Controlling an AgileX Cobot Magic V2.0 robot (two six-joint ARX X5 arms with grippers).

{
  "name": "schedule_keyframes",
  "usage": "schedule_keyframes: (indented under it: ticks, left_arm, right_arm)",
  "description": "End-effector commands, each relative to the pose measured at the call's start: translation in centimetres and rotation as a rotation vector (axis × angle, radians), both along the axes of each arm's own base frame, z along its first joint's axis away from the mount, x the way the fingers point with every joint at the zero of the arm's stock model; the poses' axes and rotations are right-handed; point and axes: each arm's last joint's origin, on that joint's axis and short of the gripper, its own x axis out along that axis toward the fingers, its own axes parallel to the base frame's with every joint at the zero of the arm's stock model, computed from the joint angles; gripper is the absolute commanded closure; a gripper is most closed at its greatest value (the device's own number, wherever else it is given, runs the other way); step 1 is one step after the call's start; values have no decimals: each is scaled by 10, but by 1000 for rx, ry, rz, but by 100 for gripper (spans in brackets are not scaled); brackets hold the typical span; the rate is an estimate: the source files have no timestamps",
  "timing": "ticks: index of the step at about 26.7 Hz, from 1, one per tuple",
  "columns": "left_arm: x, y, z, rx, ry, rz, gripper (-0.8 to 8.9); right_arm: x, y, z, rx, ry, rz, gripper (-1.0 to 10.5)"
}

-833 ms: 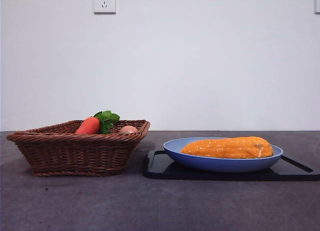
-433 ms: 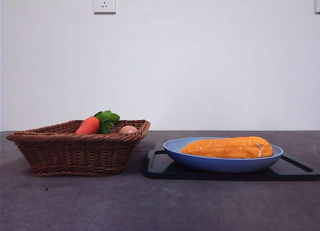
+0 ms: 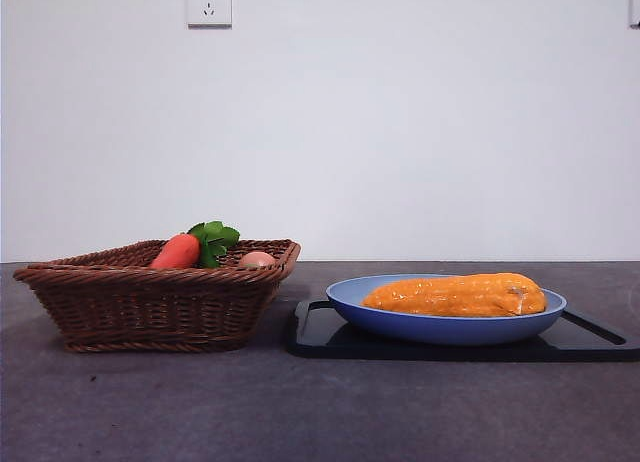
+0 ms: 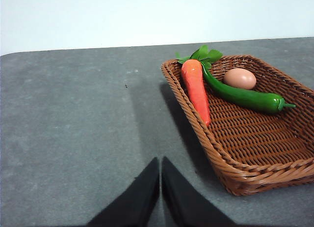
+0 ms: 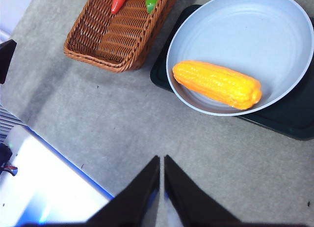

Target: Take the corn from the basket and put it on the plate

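On the plate [image 3: 440, 328] lies the corn [image 3: 456, 295], both grippers away.

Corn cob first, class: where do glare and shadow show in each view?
Front view: white glints speckle the glossy orange-yellow corn cob lying in the round light-blue plate. Left wrist view: the brown woven wicker basket throws a dark shadow onto the grey table beside it. Right wrist view: a washed-out white glare patch sits near the left gripper's side; the cob looks evenly lit.

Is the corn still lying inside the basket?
No, the corn lies on the blue plate, while the basket holds only other vegetables.
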Motion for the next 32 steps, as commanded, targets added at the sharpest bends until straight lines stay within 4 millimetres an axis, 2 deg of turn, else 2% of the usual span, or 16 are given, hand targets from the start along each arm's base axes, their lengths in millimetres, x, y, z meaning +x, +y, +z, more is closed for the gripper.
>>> schedule_keyframes:
  ticks: [1, 6, 9, 15, 19, 22, 26, 32]
  left_arm:
    - [1, 1, -9, -11, 28, 7, 806]
    - [1, 1, -9, -11, 28, 7, 806]
    - [1, 1, -9, -11, 28, 7, 806]
    - [1, 1, -9, -11, 28, 7, 806]
    - [1, 1, -9, -11, 28, 7, 806]
    - [1, 1, -9, -11, 28, 7, 806]
    - [1, 1, -9, -11, 28, 7, 806]
    - [1, 1, -9, -11, 28, 7, 806]
  right_arm:
    - [2, 1, 4, -3, -22, 10, 944]
    - [2, 1, 4, -5, -27, 14, 944]
    - [5, 1, 7, -42, -126, 56, 944]
    - [10, -4, 22, -155, -523, 27, 944]
    - [1, -10, 17, -163, -704, -44, 944]
    - [-8, -17, -1, -184, -804, -118, 944]
    - [-18, -23, -35, -245, -894, -250, 944]
    - [-28, -26, -81, -245, -958, -338, 944]
